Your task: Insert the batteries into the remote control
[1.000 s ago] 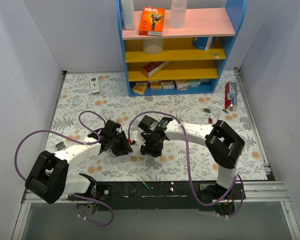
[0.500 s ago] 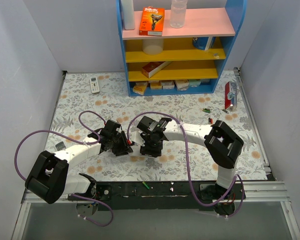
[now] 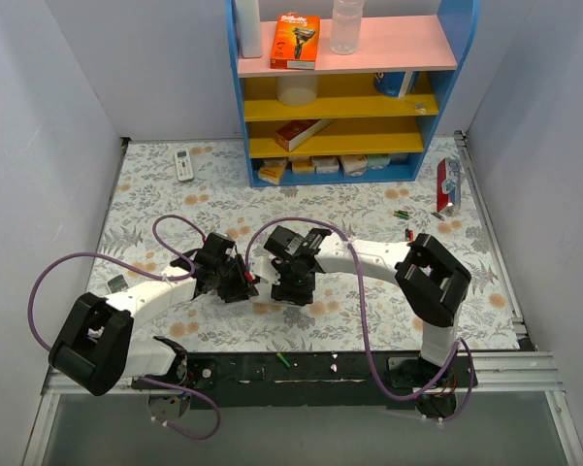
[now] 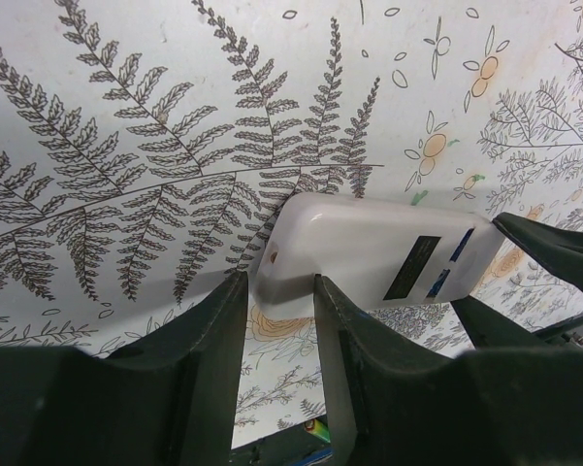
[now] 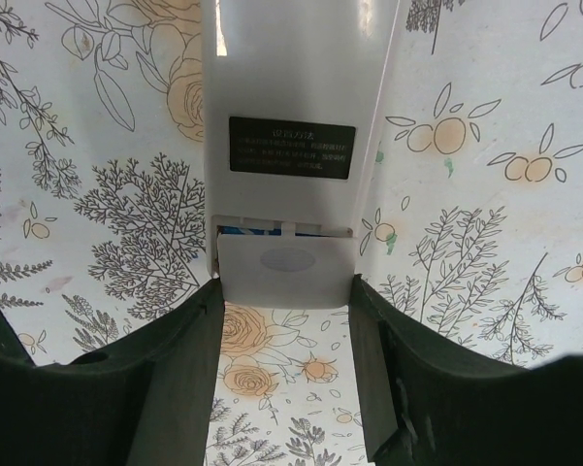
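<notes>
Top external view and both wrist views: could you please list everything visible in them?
remote control: one, white, held by right arm mid-table
batteries: few loose, green and red, table right
second remote: one, white, far left
red package: one, table's right edge
shelf unit: one, blue, back
razor box: one, orange, top shelf
bottle: one, clear, top shelf
table: floral cover
left fingers: black, part open at remote's end
right fingers: black, gripping its sides

- Remote control (image 5: 291, 78): a white back is shown, with a black label printed in pale text.
- Table cover (image 4: 126, 116): white, patterned with black-line ferns and orange blossoms.
- Shelf unit (image 3: 398, 44): a blue frame, pink top and yellow shelves are seen.
- Cables (image 3: 78, 256): purple.
</notes>
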Tool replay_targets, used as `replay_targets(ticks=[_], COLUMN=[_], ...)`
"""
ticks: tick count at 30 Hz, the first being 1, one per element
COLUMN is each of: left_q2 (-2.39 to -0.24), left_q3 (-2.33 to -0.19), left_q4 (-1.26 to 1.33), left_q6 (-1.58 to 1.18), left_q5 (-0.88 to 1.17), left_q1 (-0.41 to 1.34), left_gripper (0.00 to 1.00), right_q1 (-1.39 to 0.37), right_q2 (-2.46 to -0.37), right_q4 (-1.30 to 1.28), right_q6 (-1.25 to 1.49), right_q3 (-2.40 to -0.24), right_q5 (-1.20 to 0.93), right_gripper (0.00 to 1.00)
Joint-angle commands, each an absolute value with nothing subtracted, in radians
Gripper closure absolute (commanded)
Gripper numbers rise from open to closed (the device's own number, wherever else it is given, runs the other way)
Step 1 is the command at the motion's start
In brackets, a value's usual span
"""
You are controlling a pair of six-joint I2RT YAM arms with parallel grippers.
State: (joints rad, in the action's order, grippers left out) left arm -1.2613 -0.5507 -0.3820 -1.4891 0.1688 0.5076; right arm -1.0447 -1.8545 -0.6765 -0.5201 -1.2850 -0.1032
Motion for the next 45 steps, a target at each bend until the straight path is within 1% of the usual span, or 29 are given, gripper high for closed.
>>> replay_targets(ticks=[1, 9, 12, 13, 20, 30, 45], left_q2=[-1.247, -1.239, -1.235, -1.233, -1.229, -1.218, -1.198], left_q3=[-0.551, -0.549, -0.548, -0.548, -0.545, -0.54, -0.531], left_q4=[-0.42, -0.422, -0.426, -0.428, -0.428, -0.428, -0.429], left_q6=[-1.477, -1.479, -1.482, -1.482, -1.483, -1.486, -1.489], left_q5=[0.16, 0.155, 0.153, 0.153, 0.158, 0.163, 0.169], left_q1=[0.511, 0.511, 0.511, 0.509, 0.509, 0.511, 0.511], left_gripper=[0.67, 0.68, 0.72, 0.77, 0.83, 0.84, 0.84], right_q1=[-1.063, -1.063, -1.063, -1.063, -1.065, -1.063, -1.071], right_q2=[-1.878, -1.881, -1.887, -1.89, -1.905, -1.902, -1.916], right_q4=[-0.706, -0.738, -0.753, -0.758, -0.773, -0.818, -0.815], right_q6=[-0.509, -0.483, -0.457, -0.451, -0.399, -0.354, -0.315], right_q3=[-1.324, -1.351, -1.362, -1.365, -1.368, -1.376, -1.394], right_q5=[-0.141, -0.141, -0.138, -0.135, -0.126, -0.097, -0.107], right_gripper=[0.52, 0.51, 0.52, 0.52, 0.55, 0.6, 0.59])
